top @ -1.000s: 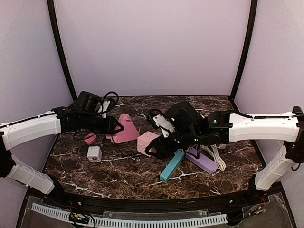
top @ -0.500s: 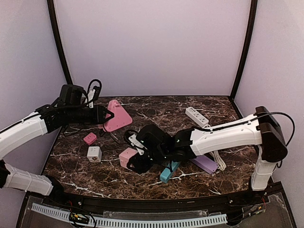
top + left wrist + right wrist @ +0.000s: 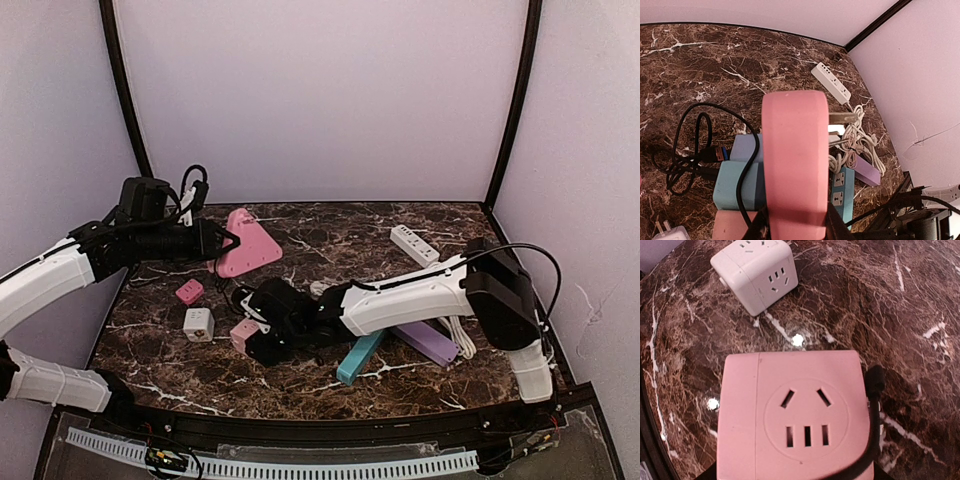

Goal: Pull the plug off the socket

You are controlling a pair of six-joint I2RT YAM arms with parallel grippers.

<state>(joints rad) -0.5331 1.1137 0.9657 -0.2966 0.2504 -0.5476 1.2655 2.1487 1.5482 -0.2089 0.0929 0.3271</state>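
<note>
The plug (image 3: 250,248) is a pink wedge-shaped block held up over the back left of the table, with my left gripper (image 3: 222,245) shut on it. In the left wrist view the plug (image 3: 795,150) fills the space between my fingers (image 3: 795,227), and its bare metal prongs (image 3: 842,118) stick out to the right, free of any socket. The socket (image 3: 243,333) is a pink cube low at the front left, with my right gripper (image 3: 257,340) shut on it. The right wrist view shows the socket's empty face (image 3: 800,415) and a black cable (image 3: 874,405) along its right side.
A white cube adapter (image 3: 198,323) and a small pink adapter (image 3: 188,291) lie left of the socket. A teal power strip (image 3: 360,357), a purple strip (image 3: 430,343) with white cord, and a white strip (image 3: 414,244) lie right. Black cable (image 3: 690,150) loops below the plug.
The plug and socket were close together a second ago. The left arm then lifted the plug up and to the back left, while the right arm carried the socket left and forward.
</note>
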